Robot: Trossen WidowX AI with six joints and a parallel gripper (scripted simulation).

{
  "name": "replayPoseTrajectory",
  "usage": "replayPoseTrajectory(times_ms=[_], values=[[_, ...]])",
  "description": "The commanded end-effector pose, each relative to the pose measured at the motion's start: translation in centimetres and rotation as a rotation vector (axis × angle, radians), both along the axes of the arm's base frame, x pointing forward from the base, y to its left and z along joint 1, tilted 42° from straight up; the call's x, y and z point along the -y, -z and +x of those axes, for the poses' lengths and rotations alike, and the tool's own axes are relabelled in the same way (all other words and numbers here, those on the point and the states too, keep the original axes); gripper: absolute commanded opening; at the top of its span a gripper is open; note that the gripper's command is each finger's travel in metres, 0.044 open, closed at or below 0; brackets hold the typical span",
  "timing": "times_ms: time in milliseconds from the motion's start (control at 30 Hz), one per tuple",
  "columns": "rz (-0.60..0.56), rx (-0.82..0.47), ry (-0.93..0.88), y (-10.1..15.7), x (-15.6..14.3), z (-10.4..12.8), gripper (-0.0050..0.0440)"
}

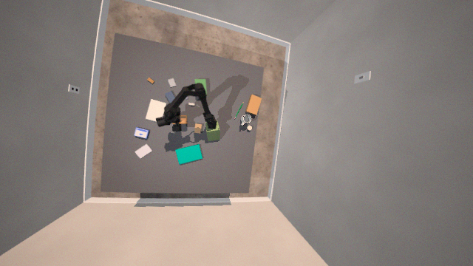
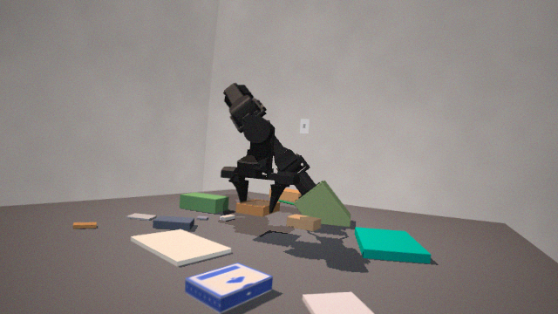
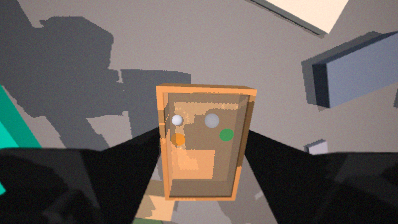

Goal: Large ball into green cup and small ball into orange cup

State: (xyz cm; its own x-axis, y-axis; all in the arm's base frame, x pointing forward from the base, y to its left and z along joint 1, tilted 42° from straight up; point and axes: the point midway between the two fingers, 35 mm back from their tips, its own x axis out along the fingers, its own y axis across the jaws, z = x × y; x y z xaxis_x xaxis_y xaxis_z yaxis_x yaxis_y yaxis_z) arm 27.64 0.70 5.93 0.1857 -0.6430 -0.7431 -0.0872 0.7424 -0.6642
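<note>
I have the gripper (image 3: 200,165) clamped across the long sides of the wooden puzzle (image 3: 204,142), raised off the table (image 2: 458,244) so I can tip it and roll the balls. Beyond my fingertips, the large ball (image 3: 212,120) sits just short of the green cup (image 3: 226,134); the small ball (image 3: 177,120) lies just above the orange cup (image 3: 178,139). Neither looks seated yet. A dark blue block (image 3: 357,70) lies off to one side of the hand, a teal slab (image 2: 390,245) to the other; neither seems to crowd the tilting.
</note>
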Motion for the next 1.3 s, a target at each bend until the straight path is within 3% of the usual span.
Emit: replayPoseTrajectory(times_ms=[0,1267], values=[[-0.016,-0.006,0.005,0.02,-0.04,0.08,0.0000],[0.014,0.000,-0.007,-0.04,0.02,0.05,0.0000]])
